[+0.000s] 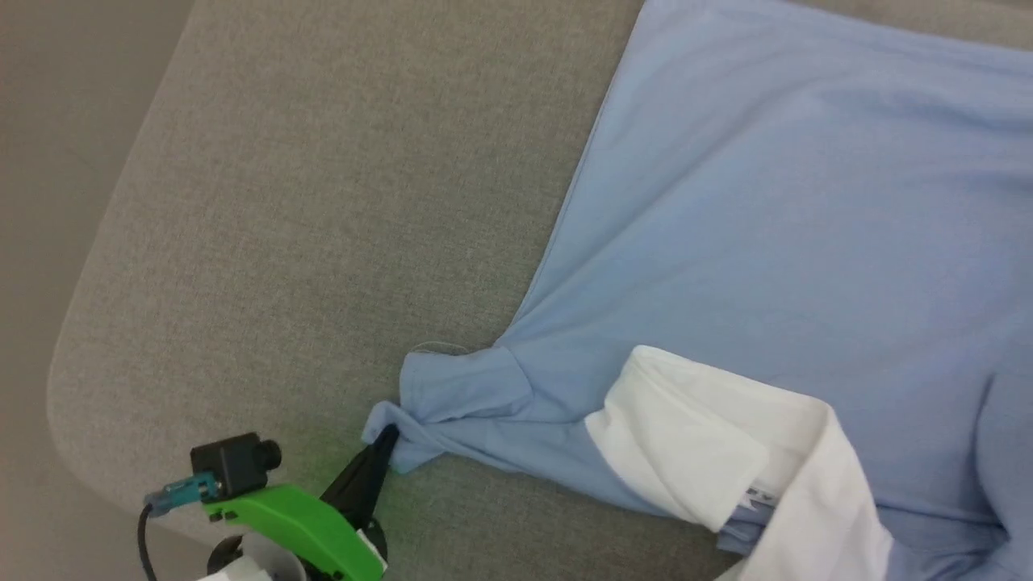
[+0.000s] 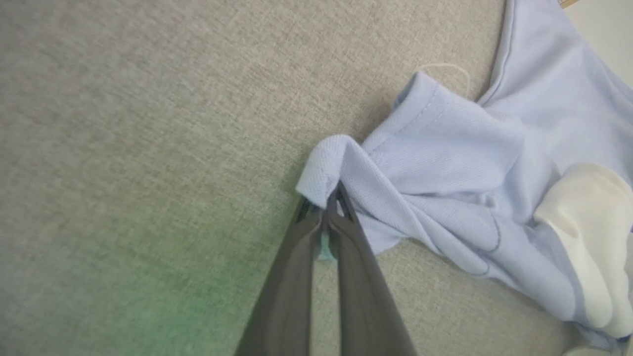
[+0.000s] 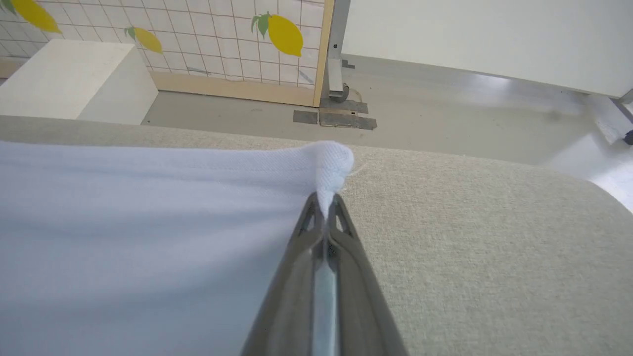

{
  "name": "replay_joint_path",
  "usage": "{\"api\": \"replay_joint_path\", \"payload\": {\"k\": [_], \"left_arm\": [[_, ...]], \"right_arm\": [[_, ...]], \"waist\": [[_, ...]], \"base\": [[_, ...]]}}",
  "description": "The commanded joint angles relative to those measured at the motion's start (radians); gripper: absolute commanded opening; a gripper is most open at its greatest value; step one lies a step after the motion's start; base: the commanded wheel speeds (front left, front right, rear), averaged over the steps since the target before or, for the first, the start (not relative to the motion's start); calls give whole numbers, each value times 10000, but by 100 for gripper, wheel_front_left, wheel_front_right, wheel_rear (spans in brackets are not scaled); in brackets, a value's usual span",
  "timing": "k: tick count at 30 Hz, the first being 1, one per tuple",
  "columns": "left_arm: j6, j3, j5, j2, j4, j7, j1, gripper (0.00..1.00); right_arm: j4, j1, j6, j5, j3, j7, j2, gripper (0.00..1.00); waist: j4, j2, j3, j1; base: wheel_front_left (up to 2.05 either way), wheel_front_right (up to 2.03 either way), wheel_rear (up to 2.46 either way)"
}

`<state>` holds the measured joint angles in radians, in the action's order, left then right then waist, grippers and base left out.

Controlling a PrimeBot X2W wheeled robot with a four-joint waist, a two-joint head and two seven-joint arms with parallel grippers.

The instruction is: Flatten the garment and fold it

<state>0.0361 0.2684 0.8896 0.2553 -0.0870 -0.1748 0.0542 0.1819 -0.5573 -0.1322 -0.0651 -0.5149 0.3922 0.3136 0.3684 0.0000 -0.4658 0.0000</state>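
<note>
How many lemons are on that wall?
3. One lemon in the top-left corner, cut by the edge; a second lemon above the white box; a third lemon beside the wooden post. More may be hidden.

The left gripper (image 1: 387, 437) reaches up from the lower left of the head view, its jaws pressed together on a bunched fold of the garment's (image 1: 767, 202) sleeve. Its green wrist housing (image 1: 294, 524) sits just behind. The right gripper (image 3: 326, 200) is clamped tight too, pinching a corner of the same fabric.
</note>
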Motion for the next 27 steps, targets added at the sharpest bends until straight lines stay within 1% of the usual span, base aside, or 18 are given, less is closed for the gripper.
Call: {"api": "replay_joint_path", "payload": {"k": [1, 2, 4, 6, 8, 11, 15, 19, 23, 24, 25, 27], "left_arm": [[185, -138, -46, 198, 119, -72, 285, 0], [254, -182, -42, 279, 76, -123, 411, 0], [405, -285, -32, 420, -51, -208, 640, 0], [545, -361, -31, 562, -220, -312, 870, 0], [669, -420, -33, 691, -402, -411, 1086, 0], [827, -498, -11, 820, -685, -520, 1365, 0], [959, -545, 13, 910, -927, -608, 1610, 0], [1041, -584, 39, 966, -1088, -649, 1777, 0], [1109, -601, 26, 1042, -1170, -720, 1813, 0], [1116, -601, 29, 1049, -1182, -730, 1814, 0], [1129, -600, 33, 1054, -1194, -743, 1820, 0], [1137, -588, 48, 1054, -1219, -762, 1826, 0]], "right_arm": [[-106, 470, 15, 67, -14, -606, -114, 0], [-169, 855, 15, 110, -103, -1100, -302, 0], [-331, 1517, 15, 153, -300, -1723, -680, 0], [-529, 2184, 15, 127, -509, -1996, -1043, 0], [-795, 2824, 15, 142, -759, -1981, -1425, 0], [-1261, 3793, 15, 251, -1169, -1406, -1999, 0], [-1523, 4850, 15, 610, -1537, -46, -2465, 0], [-1319, 5634, 15, 982, -1523, 1420, -2605, 0], [-940, 6032, 15, 1391, -1296, 2720, -2627, 0], [-868, 6080, 15, 1475, -1251, 2943, -2628, 2], [-853, 6134, 15, 1496, -1154, 3131, -2629, 40], [-1069, 6140, 15, 1444, -953, 3027, -2630, 100]], "waist": [[-769, 0, 1017, 0], [-919, 0, 1270, 0], [-1195, 0, 1690, 0], [-1450, 0, 2061, 0], [-1688, 0, 2348, 0], [-2035, 0, 2608, 0], [-2414, 0, 2784, 0], [-2720, 0, 2898, 0], [-2896, 0, 2963, 0], [-2922, 0, 2983, 0], [-2952, 0, 3005, 0], [-2995, 0, 3019, 0]], "base": [[0, 0, 0], [0, 0, 0], [0, 0, 0], [0, 0, 0], [0, 0, 0], [0, 0, 0], [0, 0, 0], [0, 0, 0], [0, 0, 0], [0, 0, 0], [0, 0, 0], [0, 0, 0]]}}
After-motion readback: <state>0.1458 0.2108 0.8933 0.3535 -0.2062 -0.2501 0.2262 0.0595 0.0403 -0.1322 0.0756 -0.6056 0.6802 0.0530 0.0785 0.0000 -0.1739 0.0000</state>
